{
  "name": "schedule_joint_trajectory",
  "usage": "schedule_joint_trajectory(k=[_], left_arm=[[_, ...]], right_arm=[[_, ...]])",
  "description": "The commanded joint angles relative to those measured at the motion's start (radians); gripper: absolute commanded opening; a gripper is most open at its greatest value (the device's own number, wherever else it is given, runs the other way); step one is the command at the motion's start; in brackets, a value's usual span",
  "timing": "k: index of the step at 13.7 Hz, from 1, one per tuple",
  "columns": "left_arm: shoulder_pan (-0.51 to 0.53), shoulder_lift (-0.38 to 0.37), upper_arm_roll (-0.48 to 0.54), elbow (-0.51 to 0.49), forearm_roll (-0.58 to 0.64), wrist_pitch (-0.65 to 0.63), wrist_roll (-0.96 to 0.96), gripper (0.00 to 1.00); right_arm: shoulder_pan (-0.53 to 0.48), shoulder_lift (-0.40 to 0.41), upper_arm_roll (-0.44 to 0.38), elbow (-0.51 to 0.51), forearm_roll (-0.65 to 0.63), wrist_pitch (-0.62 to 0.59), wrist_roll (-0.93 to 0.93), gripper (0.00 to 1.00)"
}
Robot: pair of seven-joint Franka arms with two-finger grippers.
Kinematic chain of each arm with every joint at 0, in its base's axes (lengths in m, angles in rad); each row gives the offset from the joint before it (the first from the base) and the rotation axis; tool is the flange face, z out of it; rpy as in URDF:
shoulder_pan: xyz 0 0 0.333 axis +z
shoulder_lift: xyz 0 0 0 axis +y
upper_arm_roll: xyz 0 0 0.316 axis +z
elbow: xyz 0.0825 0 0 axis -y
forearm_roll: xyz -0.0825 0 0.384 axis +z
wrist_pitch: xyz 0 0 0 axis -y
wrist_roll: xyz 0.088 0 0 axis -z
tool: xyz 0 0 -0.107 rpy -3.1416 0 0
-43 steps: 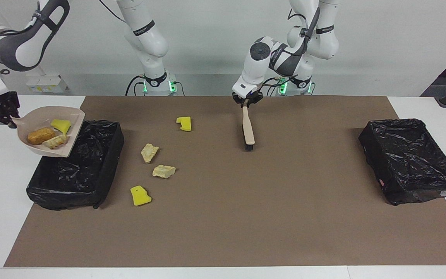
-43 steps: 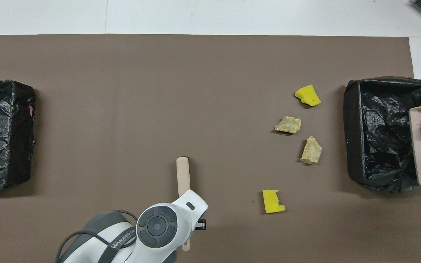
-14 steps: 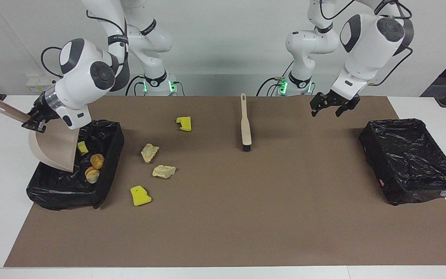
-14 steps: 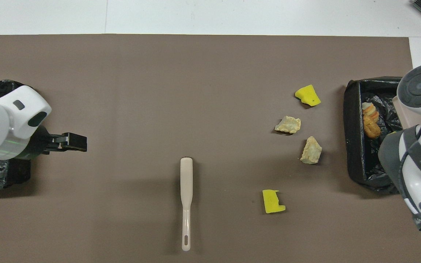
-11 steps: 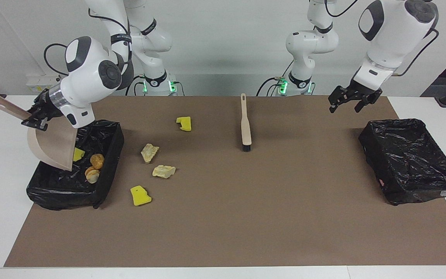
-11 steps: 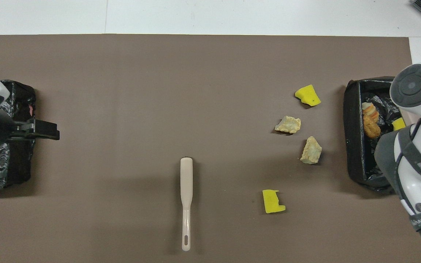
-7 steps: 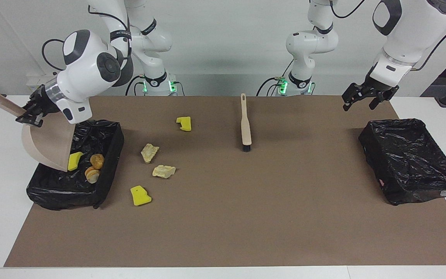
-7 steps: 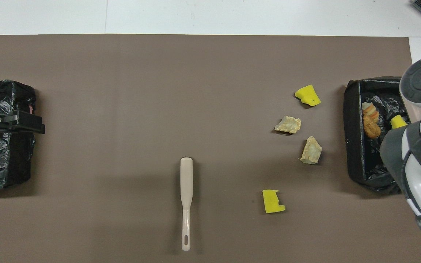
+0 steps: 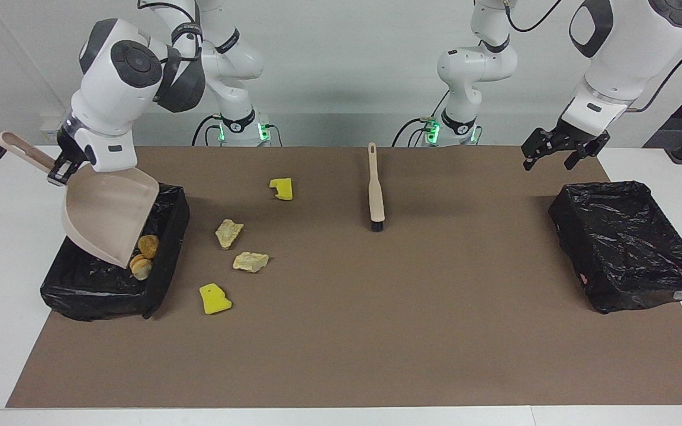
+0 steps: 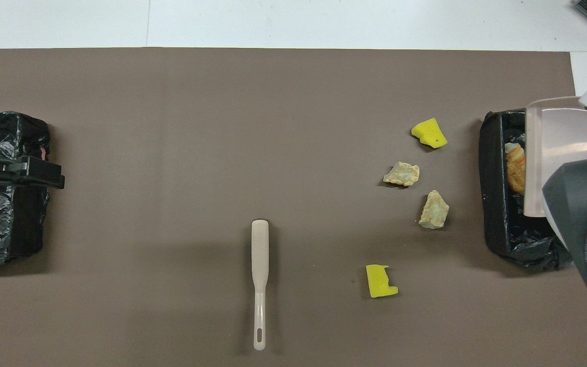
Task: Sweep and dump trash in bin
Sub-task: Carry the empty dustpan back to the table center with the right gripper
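since the previous frame i have swung the dustpan (image 9: 107, 216) round over the bin at the right arm's end (image 9: 157, 278), its mouth now angled down over the liner, and the yellow piece that showed at its lip is hidden under it. dumped trash: an orange-brown lump (image 9: 148, 242) and a pale layered one (image 9: 140, 266) lie inside that bin. trash left on the brown mat (image 9: 341, 331), just beside the same bin: two yellow sponge pieces (image 9: 215, 299) (image 9: 282, 189) and two pale crumbly chunks (image 9: 228, 232) (image 9: 250, 261), the chunks between the sponges. handling, as i judge it: all four look light; the sponge is soft and should slide readily before bristles, the chunks may shed crumbs if pushed hard, so sweeping suits them better than pinching. brush (image 9: 376, 192): flat on the mat near mid-table, handle toward the robots; that handle is where i would take hold. right gripper (image 9: 57, 171): fingers clamped on the dustpan's handle. left gripper (image 9: 560, 152): fingers apart, empty, raised near the second lined bin (image 9: 631, 248), waiting.
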Motion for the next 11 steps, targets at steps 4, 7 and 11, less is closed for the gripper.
schedule_joint_trajectory(k=[4, 7, 11], left_arm=[[0.005, 0.007, -0.006, 0.022, 0.019, -0.014, 0.014, 1.00], [0.005, 0.009, -0.006, 0.032, 0.021, -0.012, 0.014, 1.00], [-0.001, 0.006, -0.009, 0.039, 0.019, -0.012, 0.011, 1.00]], right_arm=[[0.119, 0.057, 0.021, 0.050, 0.222, -0.015, 0.448, 0.00], [0.213, 0.148, 0.022, 0.144, 0.350, -0.012, 0.805, 0.00], [0.315, 0.261, 0.022, 0.254, 0.488, 0.021, 1.247, 0.00]])
